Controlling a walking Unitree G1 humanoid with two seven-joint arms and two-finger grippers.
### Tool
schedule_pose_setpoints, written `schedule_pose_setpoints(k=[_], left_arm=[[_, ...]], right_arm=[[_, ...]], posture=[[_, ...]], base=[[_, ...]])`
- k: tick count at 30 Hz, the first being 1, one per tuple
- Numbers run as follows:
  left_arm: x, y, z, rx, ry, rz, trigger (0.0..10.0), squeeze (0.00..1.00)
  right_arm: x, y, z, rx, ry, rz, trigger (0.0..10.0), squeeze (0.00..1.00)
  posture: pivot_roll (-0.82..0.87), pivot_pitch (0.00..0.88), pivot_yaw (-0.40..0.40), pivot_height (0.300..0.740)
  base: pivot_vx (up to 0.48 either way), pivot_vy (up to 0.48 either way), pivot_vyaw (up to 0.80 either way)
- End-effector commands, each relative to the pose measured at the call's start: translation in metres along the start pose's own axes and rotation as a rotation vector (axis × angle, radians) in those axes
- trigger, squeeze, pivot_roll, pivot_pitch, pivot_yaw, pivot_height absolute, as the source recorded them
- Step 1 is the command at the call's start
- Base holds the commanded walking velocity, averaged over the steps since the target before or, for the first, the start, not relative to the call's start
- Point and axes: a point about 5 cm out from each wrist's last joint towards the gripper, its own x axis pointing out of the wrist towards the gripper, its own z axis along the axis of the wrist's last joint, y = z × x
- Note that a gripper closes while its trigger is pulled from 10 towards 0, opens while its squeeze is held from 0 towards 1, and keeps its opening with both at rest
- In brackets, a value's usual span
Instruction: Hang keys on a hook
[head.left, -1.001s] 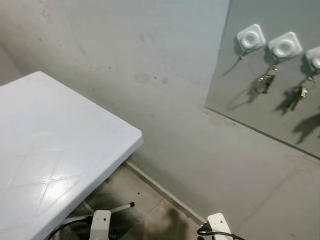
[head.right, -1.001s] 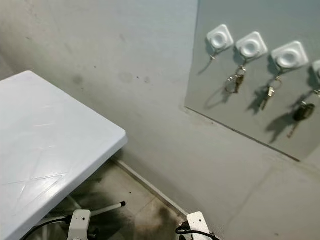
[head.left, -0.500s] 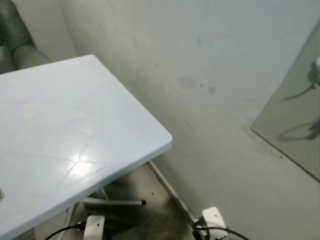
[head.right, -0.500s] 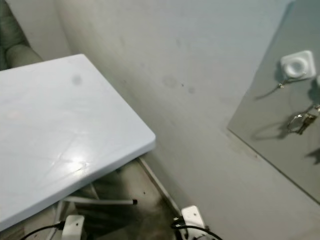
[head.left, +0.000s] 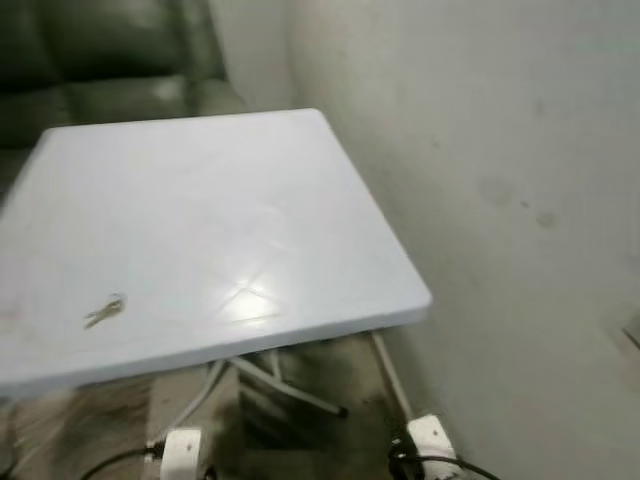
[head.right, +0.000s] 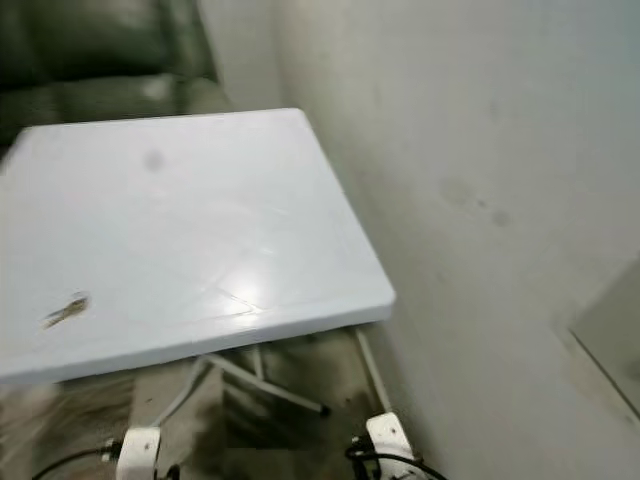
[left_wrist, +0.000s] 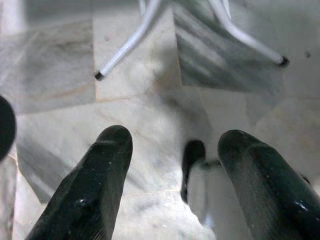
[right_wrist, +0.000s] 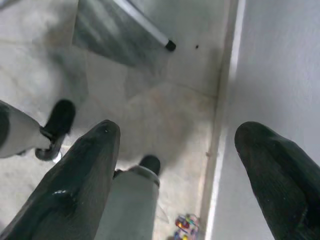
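On the white rectangular plastic table (head.left: 250, 200), a small bunch of metal keys (head.left: 104, 312) lies near the front-left edge, well apart from the grey plaster wall (head.left: 500, 150). Left pincer (left_wrist: 170, 145) hangs over the marble floor (left_wrist: 55, 55), fingers spread, holding nothing. Right pincer (right_wrist: 175, 145) hangs beside the wall, likewise spread and unloaded. Behind the table stands a dark green sofa (head.left: 100, 60).

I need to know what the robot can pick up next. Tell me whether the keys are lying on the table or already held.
Lying on the table. The keys rest flat near its front edge, no gripper near them.
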Motion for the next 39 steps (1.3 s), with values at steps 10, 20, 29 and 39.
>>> schedule_pose_setpoints(k=[10,20,29,39], left_arm=[[-0.0004,0.0079,-0.002,-0.012,0.017,0.01,10.0,0.0],[-0.0004,0.008,-0.0023,-0.026,0.018,0.009,10.0,0.0],[-0.0004,0.0098,-0.0014,-0.048,0.012,0.017,10.0,0.0],[-0.0002,0.0103,-0.0007,-0.046,0.011,0.015,10.0,0.0]], right_arm=[[0.0007,0.0034,0.0005,0.001,0.002,0.011,10.0,0.0],[0.0007,0.0041,0.0003,0.001,0.002,0.013,10.0,0.0],[0.0009,0.003,0.0022,0.069,-0.013,0.008,10.0,0.0],[0.0008,0.0039,0.0012,0.075,-0.012,0.008,10.0,0.0]], posture=[[-0.08,0.0,-0.003,0.74],[-0.08,0.0,-0.003,0.74],[-0.08,0.0,-0.005,0.74],[-0.08,0.0,-0.004,0.74]], base=[[0.0,0.0,0.78],[0.0,0.0,0.78],[0.0,0.0,0.35],[0.0,0.216,0.0]])
